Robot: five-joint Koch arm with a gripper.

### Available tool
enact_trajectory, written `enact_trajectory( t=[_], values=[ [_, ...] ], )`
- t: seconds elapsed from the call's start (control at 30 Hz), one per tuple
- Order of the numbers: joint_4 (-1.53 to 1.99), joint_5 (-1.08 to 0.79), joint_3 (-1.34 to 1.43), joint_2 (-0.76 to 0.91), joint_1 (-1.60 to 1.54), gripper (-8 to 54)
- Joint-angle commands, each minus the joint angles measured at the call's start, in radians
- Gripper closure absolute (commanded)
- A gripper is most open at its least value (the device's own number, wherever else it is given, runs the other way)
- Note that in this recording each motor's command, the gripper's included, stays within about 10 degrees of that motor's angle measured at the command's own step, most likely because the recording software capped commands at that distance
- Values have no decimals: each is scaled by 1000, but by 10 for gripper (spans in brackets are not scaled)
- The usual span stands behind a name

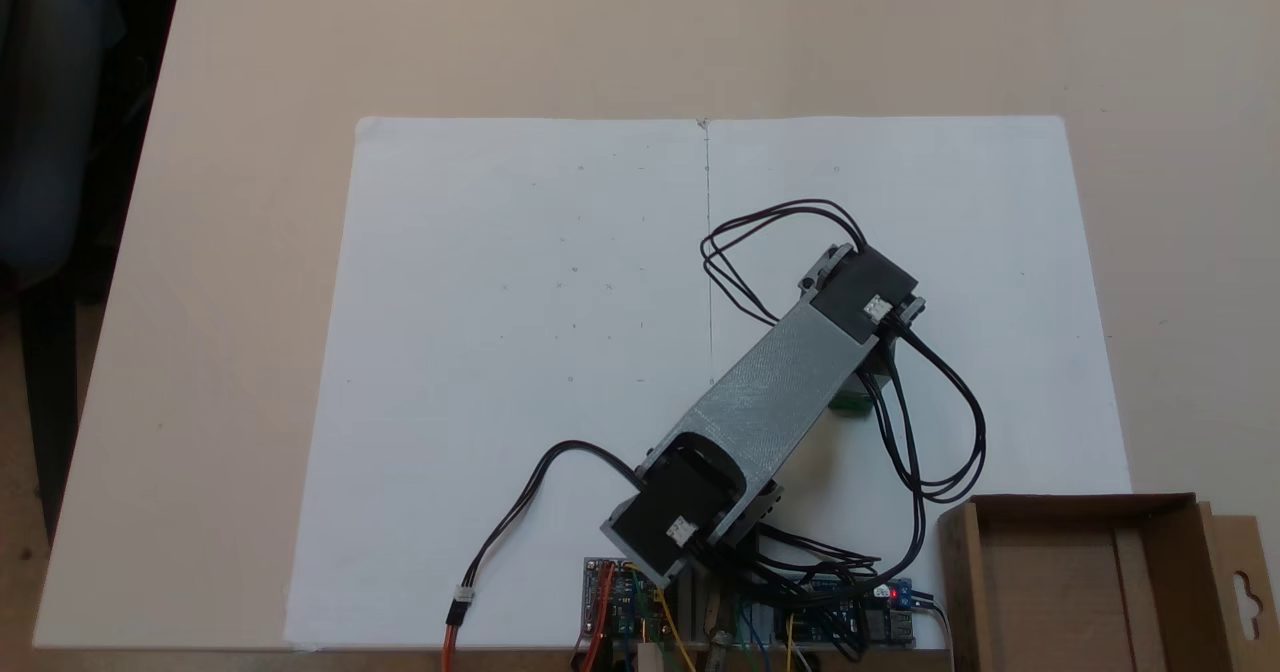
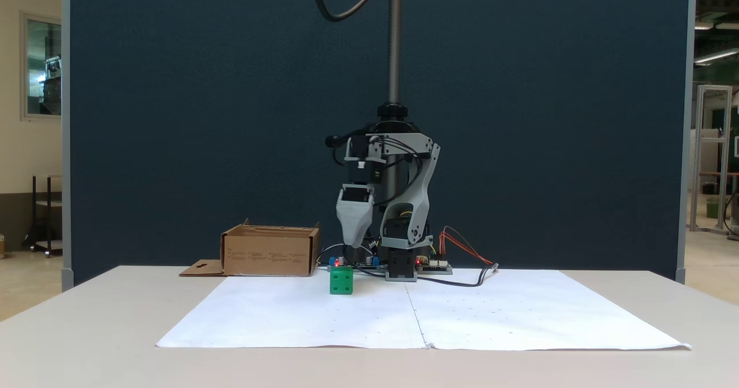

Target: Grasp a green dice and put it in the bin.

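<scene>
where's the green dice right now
The green dice sits on the white paper just below the gripper, right of the bin in this fixed view.

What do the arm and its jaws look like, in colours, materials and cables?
The arm has light grey, textured plastic links joined by black motor blocks with small white connectors. Thin black cables loop along it. The gripper has a pale grey tapered shell. At the base, circuit boards show red lights and orange wires.

Hand [image 2: 356,243] above green dice [image 2: 341,280]
</scene>
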Motion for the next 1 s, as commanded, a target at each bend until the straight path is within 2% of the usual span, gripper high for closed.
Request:
enact_trajectory(
  t=[0.0,0.5,0.97],
  values=[
    [-12,-141,-52,-8,46,7],
    [38,-402,-54,-15,244,-4],
    [38,-407,-51,-127,241,-4]
  ],
)
